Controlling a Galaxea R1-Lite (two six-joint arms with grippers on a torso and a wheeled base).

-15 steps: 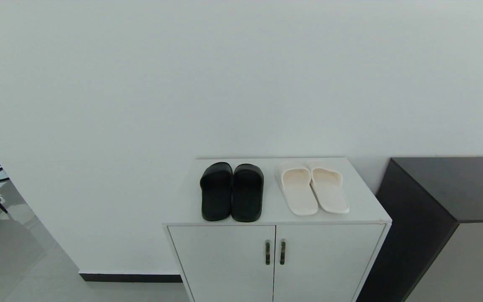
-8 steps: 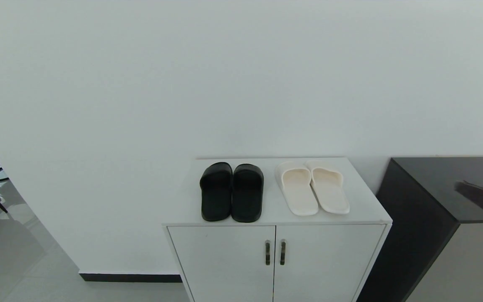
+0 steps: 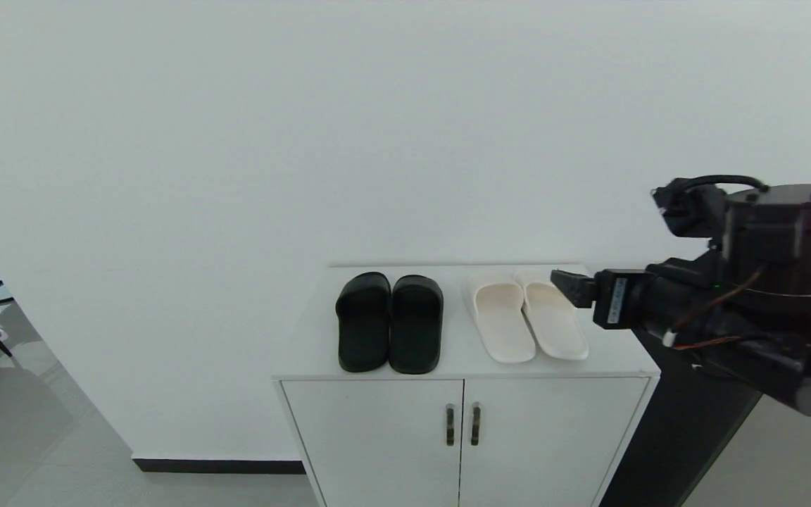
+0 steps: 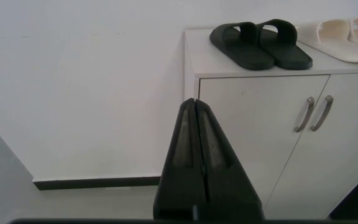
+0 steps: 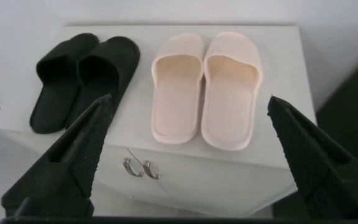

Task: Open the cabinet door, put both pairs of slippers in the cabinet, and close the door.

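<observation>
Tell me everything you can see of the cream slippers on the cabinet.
The cream slippers are a pair of one-piece slides, seemingly moulded foam, each with a broad strap over the toe end. They lie soles down, side by side and touching, straps toward the wall, heels near the front edge, on the right half of the white cabinet top, apart from the black slippers. The open right gripper hangs close by, not touching them.
</observation>
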